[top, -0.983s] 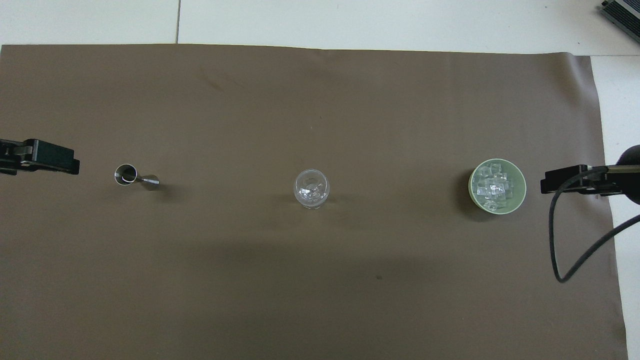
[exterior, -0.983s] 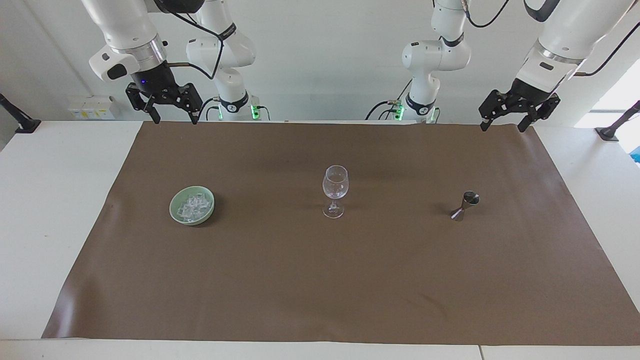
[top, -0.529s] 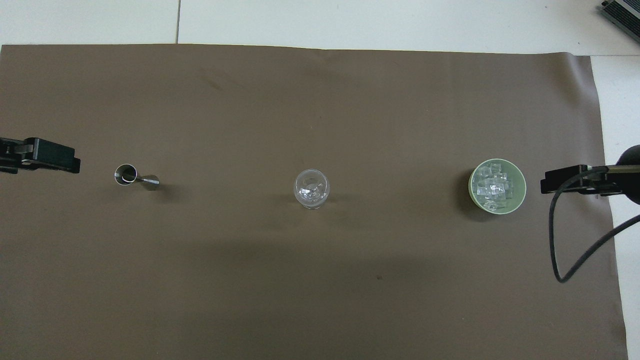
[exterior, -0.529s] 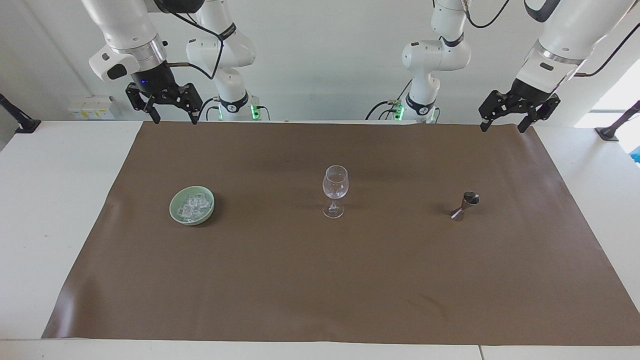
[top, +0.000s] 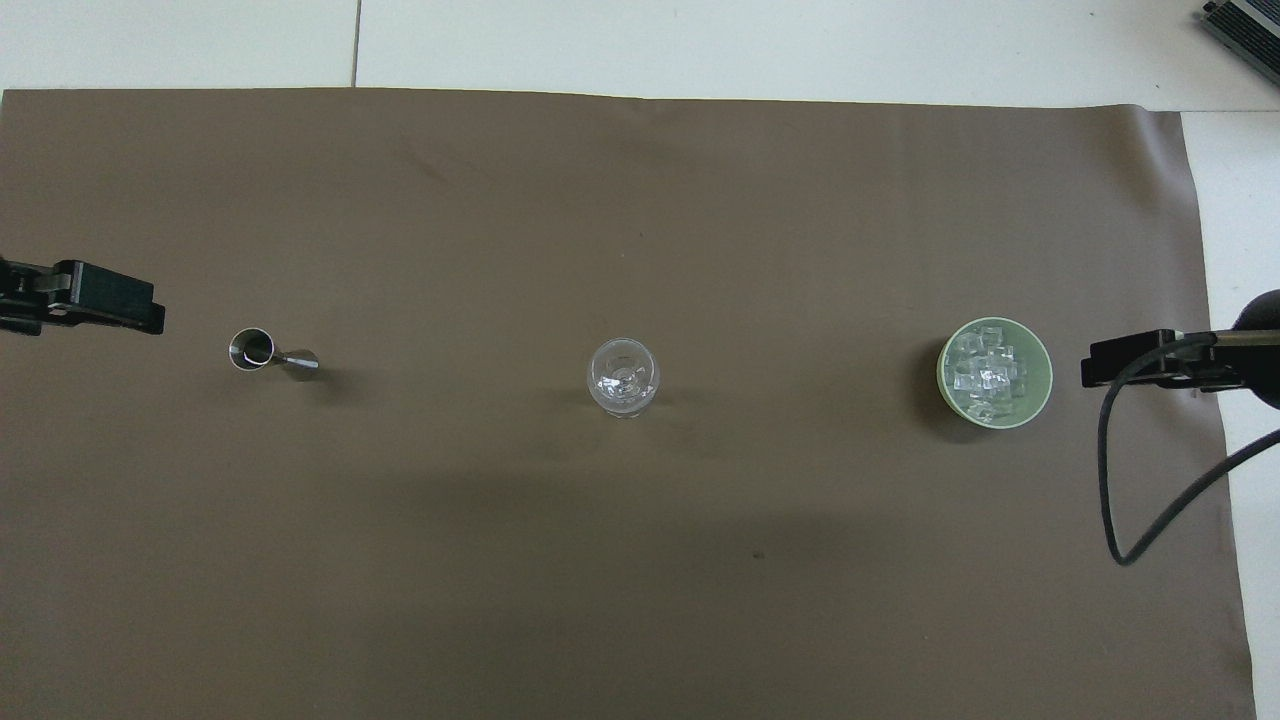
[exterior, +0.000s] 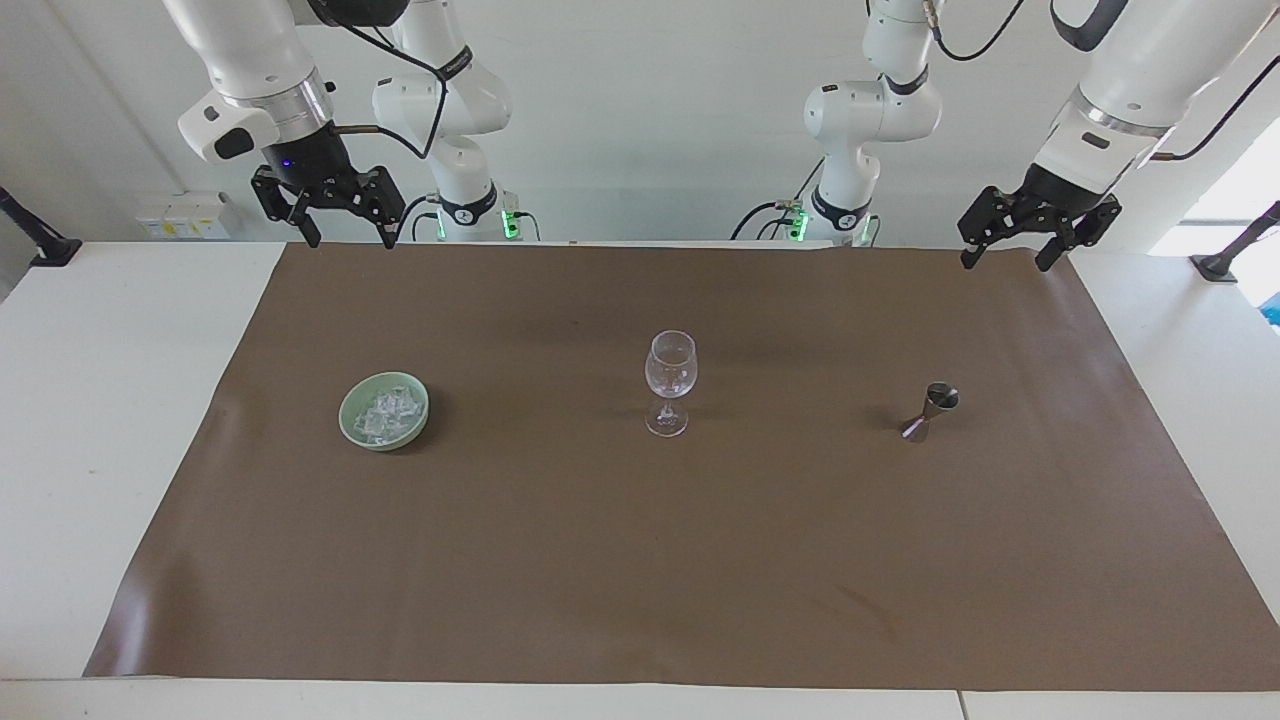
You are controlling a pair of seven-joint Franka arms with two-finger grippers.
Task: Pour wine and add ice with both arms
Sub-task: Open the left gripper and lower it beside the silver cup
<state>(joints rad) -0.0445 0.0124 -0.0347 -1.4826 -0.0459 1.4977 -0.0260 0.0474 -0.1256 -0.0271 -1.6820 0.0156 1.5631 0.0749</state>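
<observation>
You have one white table (exterior: 120, 420) carrying one brown mat (exterior: 640, 560) that covers most of its top. Two white arms hang raised over the mat's two opposite ends: the left arm (exterior: 1130, 90) ends in the left gripper (exterior: 1007, 252), fingers spread and empty, over the middle of the mat's side at its own end; the right arm (exterior: 255, 70) ends in the right gripper (exterior: 350, 236), also spread and empty, over the middle of the side at its end. Containers, three in a row across the mat, well apart: one pale green bowl (exterior: 384, 411) toward the right arm's end, holding the ice (top: 987, 375), a heap of clear cubes; one wine glass (exterior: 669, 383) upright at the middle, contents not discernible; one steel jigger (exterior: 930, 411) upright toward the left arm's end. You will find no legible writing.
</observation>
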